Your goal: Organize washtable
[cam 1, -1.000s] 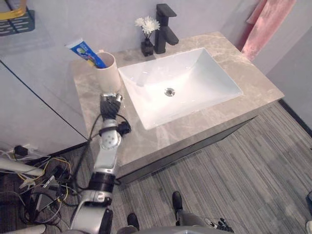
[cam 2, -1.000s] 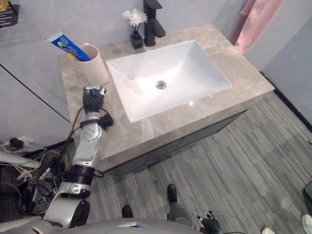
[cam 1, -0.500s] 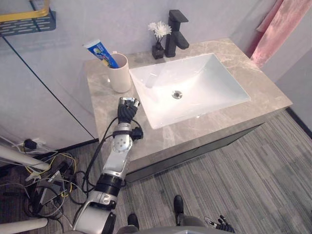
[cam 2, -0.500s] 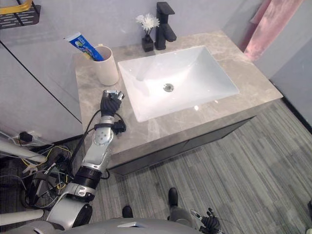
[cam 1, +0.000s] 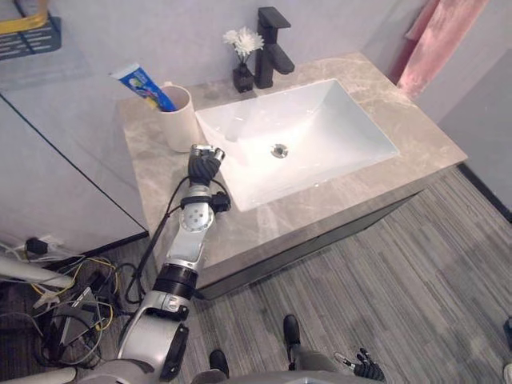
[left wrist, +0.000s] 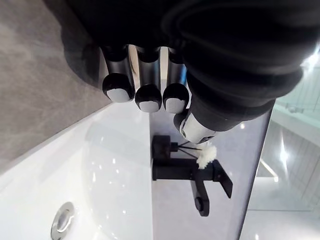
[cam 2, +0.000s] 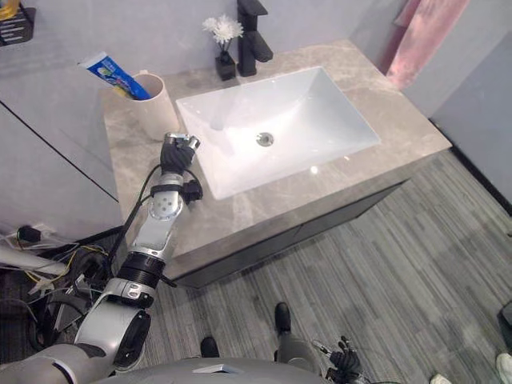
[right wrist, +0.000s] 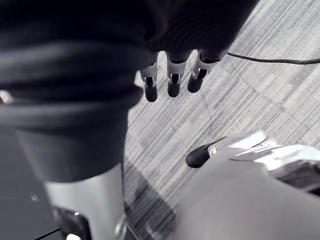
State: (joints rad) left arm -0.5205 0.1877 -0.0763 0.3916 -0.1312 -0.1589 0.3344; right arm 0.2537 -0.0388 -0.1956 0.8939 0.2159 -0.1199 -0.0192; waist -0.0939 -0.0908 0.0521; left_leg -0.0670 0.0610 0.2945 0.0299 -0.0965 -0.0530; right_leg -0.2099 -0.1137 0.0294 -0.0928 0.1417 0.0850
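We see left hand [cam 1: 205, 164] over grey countertop [cam 1: 160, 188], just beside left rim of white sink [cam 1: 320, 128], on near side of cup [cam 1: 179, 120]. Its fingers [left wrist: 148, 97] sit curled closed in row, holding nothing; contact with countertop we cannot tell. Cup stands far left on countertop, toothpaste tube [cam 1: 140, 84] leaning out of it toward left. Vase [cam 1: 242, 76] with white flower and black faucet [cam 1: 270, 48] stand behind sink. Pink towel [cam 1: 440, 40] hangs far right. Right hand [right wrist: 170, 75] hangs low over striped floor [cam 1: 384, 296], fingers relaxed, empty.
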